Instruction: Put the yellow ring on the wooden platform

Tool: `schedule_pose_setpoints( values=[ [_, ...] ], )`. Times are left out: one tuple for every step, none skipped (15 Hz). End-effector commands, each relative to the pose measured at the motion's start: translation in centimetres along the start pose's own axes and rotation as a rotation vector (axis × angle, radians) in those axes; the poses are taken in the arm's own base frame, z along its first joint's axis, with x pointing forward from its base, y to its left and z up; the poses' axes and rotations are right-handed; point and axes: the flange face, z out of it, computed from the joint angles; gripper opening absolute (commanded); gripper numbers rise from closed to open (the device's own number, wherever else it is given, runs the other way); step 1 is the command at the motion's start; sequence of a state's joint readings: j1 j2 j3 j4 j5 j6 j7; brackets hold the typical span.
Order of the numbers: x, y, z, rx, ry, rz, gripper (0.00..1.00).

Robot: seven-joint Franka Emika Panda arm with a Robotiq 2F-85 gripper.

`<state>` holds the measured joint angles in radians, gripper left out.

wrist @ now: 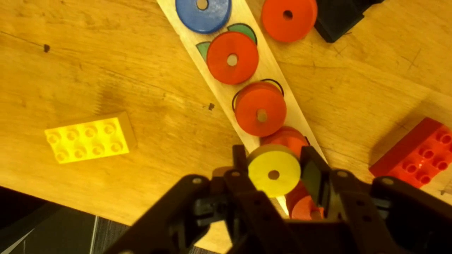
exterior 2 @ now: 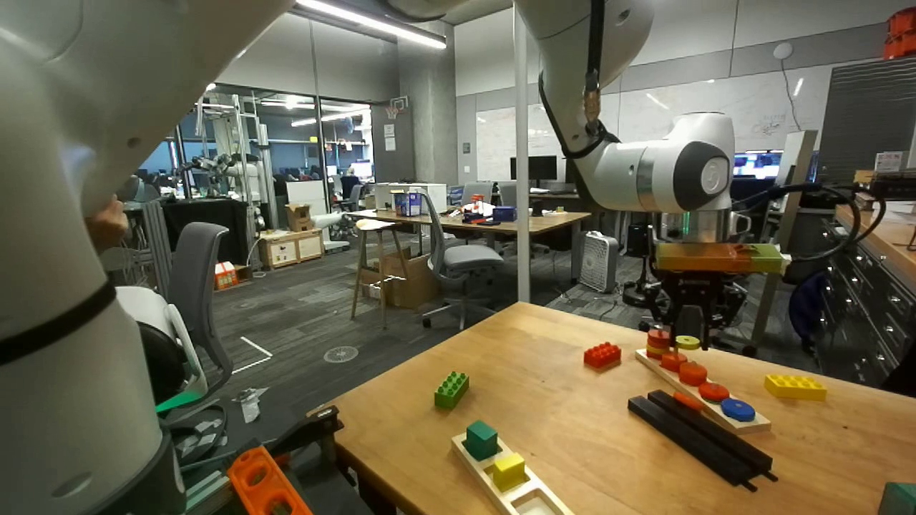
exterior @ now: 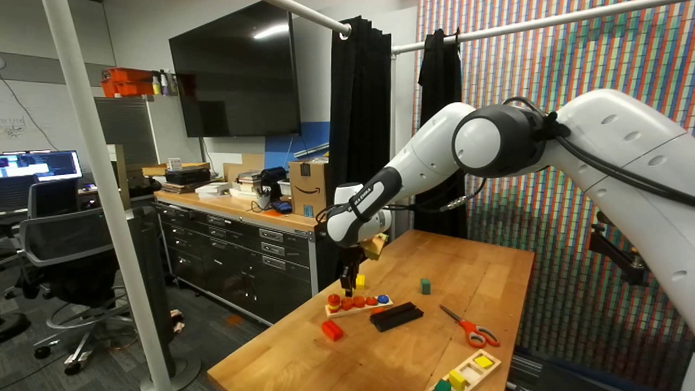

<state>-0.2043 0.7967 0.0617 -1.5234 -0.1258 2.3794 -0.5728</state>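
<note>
Gripper: fingers parted by one ring's breadth, clasping the yellow ring at opposite sides; ring raised, roughly level, not seated. Wooden platform: lower down, directly under or just beside, cannot be told; each post discernible carries a ring, intended seat likewise uncertain. Step in hand, as judged: alignment; centre the hole over a post, lower straight, release only once the ring bears, then rise vertically. Red-topped stack: near, at the platform's end; likeliest snag for a finger. Red brick: near, one long side. Yellow brick: opposite side, a broad strip of tabletop between it and the platform, preferable for sideways correction. Table edge: past the yellow brick; a dropped ring might roll off. Loose red ring and black bars: farther along the platform, red brick's side; travel best high there. Scissors: well apart.
</note>
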Motion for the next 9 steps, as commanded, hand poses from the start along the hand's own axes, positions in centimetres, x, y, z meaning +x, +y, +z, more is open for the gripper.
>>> schedule_pose_setpoints(
  values=[
    [0.88,0.70,-0.08,0.027,0.016,-0.001,0.23],
    [1.00,0.69,-0.05,0.028,0.017,-0.001,0.23],
    [1.10,0.65,-0.03,0.029,0.017,-0.002,0.23],
    [1.19,0.62,0.01,0.030,0.016,-0.003,0.23],
    [1.28,0.57,0.01,0.034,0.015,-0.002,0.23],
    [1.33,0.50,0.03,0.037,0.015,-0.001,0.23],
    [1.37,0.43,0.05,0.041,0.014,-0.001,0.23],
    [1.42,0.37,0.05,0.043,0.014,0.000,0.23],
    [1.46,0.30,0.05,0.047,0.012,0.000,0.23]
  ],
)
